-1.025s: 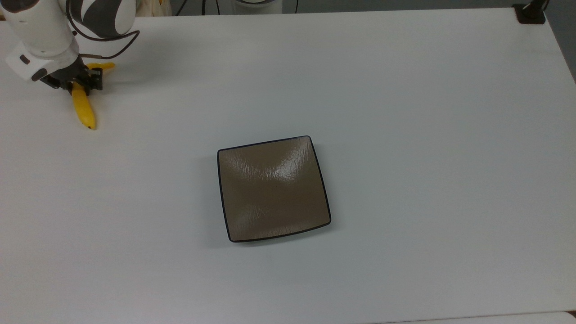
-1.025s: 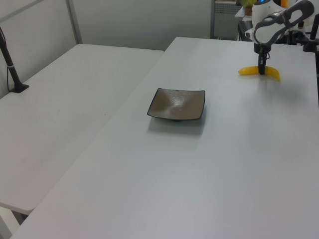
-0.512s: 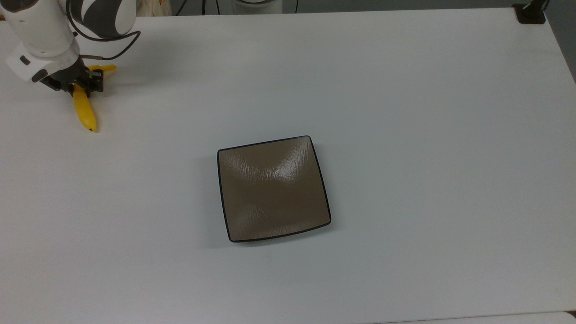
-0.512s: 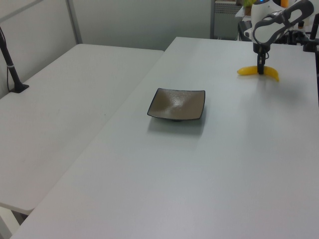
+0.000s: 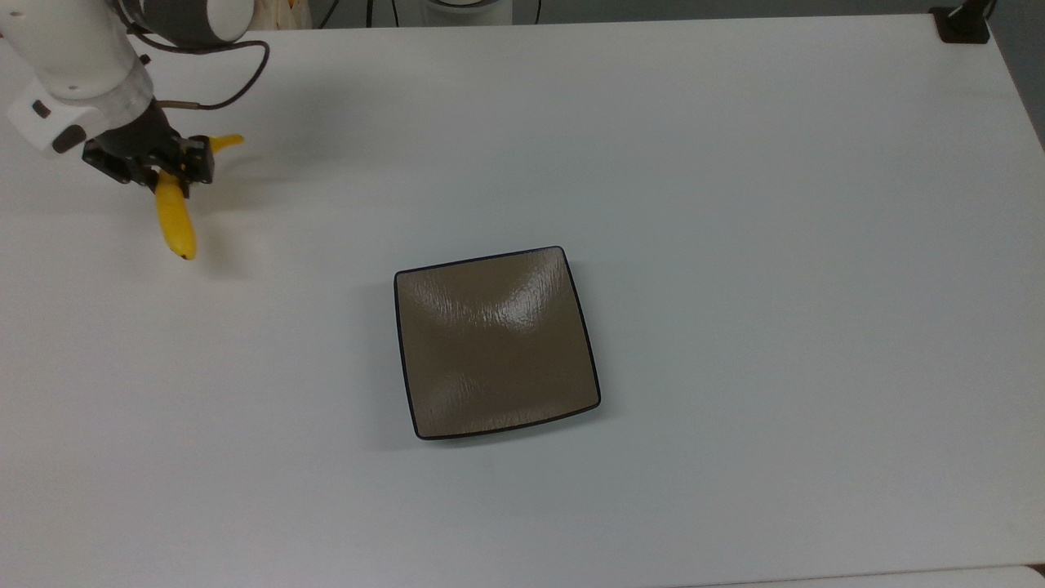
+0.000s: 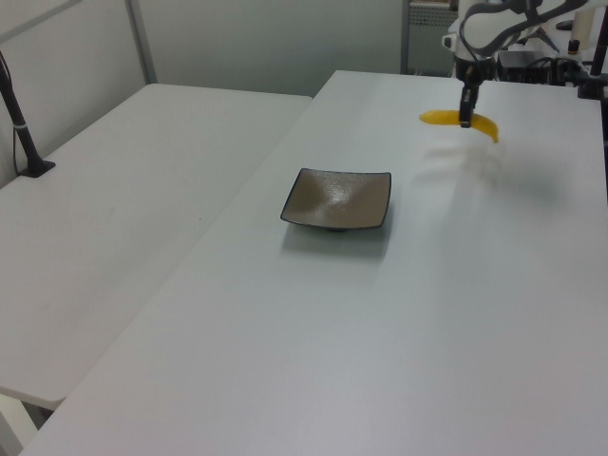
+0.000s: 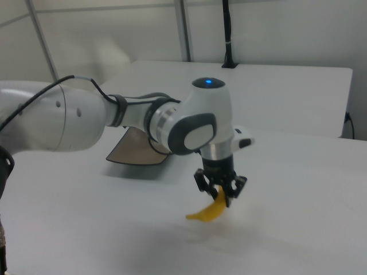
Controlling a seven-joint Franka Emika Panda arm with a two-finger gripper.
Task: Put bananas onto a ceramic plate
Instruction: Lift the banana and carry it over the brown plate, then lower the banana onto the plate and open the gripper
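Note:
My gripper (image 5: 167,169) (image 6: 466,115) (image 7: 220,193) is shut on the yellow banana (image 5: 175,219) (image 6: 484,126) (image 7: 209,211) near its middle, holding it a little above the white table at the top view's far left. A shadow lies under the banana in the left view. The square brown ceramic plate (image 5: 495,340) (image 6: 337,199) (image 7: 131,150) sits bare in the middle of the table, well to the right of the banana in the top view. In the right view my arm hides much of the plate.
A black clamp post (image 5: 962,23) (image 6: 21,133) stands at the table's far corner, top right in the top view. A second white table (image 6: 123,180) adjoins in the left view. A cable (image 5: 220,96) loops from my wrist.
My gripper has lifted the banana off the table and carried it a short way toward the plate; in the top view it shifted right and down.

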